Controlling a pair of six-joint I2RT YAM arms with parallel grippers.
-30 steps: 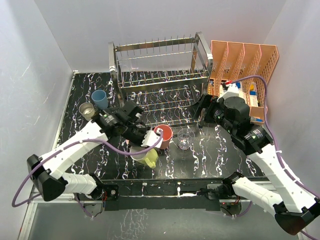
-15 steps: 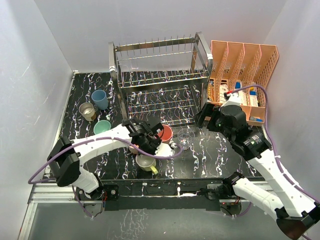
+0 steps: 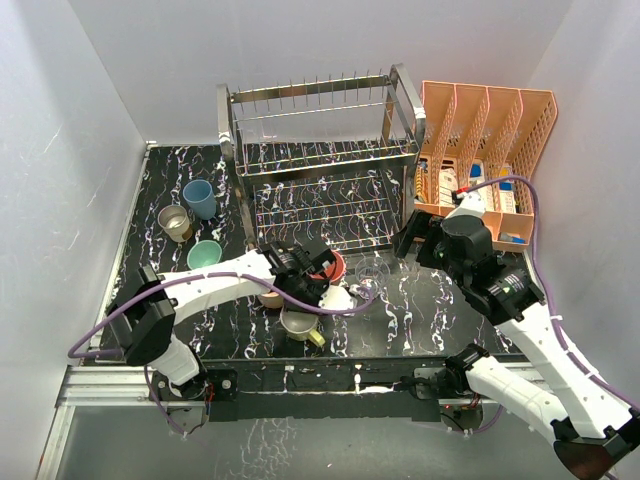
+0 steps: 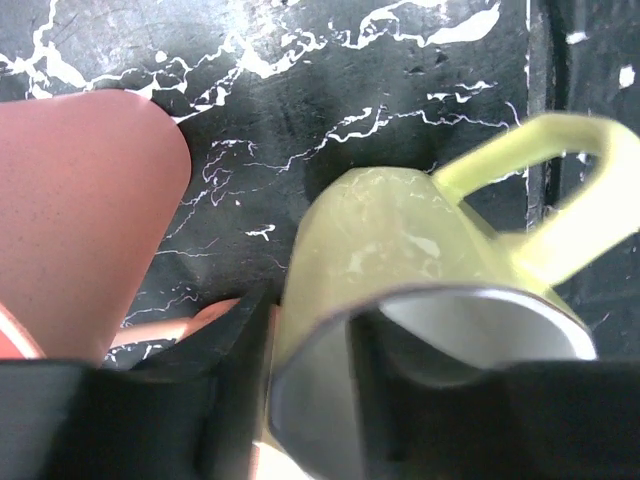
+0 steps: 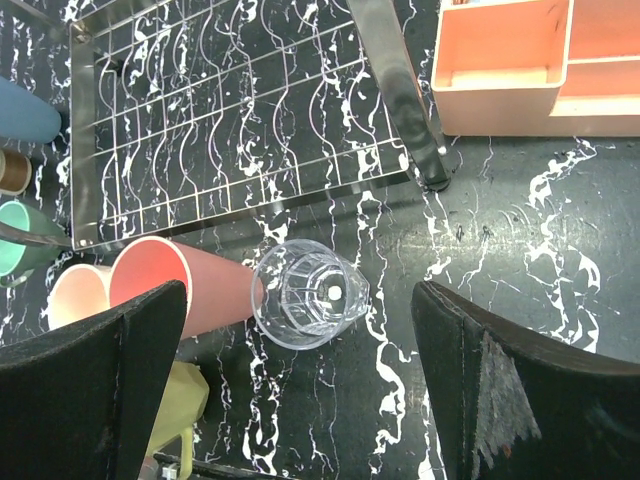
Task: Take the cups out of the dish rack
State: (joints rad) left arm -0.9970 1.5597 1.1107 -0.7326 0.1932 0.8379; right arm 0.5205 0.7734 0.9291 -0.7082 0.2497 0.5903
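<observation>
The chrome dish rack (image 3: pixel 320 150) stands at the back with no cup showing in it. On the table are a blue cup (image 3: pixel 198 197), a brown-and-white cup (image 3: pixel 175 222), a teal-green cup (image 3: pixel 205 255), a salmon-red cup (image 3: pixel 330 265) and a clear glass (image 3: pixel 372 276). The peach-pink mug (image 3: pixel 270 298) is mostly hidden under my left arm. My left gripper (image 3: pixel 308 298) grips the rim of the pale yellow mug (image 4: pixel 400 230), one finger inside and one outside, low at the table. My right gripper (image 5: pixel 300 400) is open and empty above the glass (image 5: pixel 310 293).
An orange mesh organiser (image 3: pixel 490 130) with small items stands at the back right, beside my right arm. The rack's lower tier (image 5: pixel 250 120) lies just beyond the glass. The white walls close in on the left, back and right.
My left gripper has carried the yellow mug down and toward the near edge, next to the salmon-red cup. My right arm has shifted slightly, still open.
</observation>
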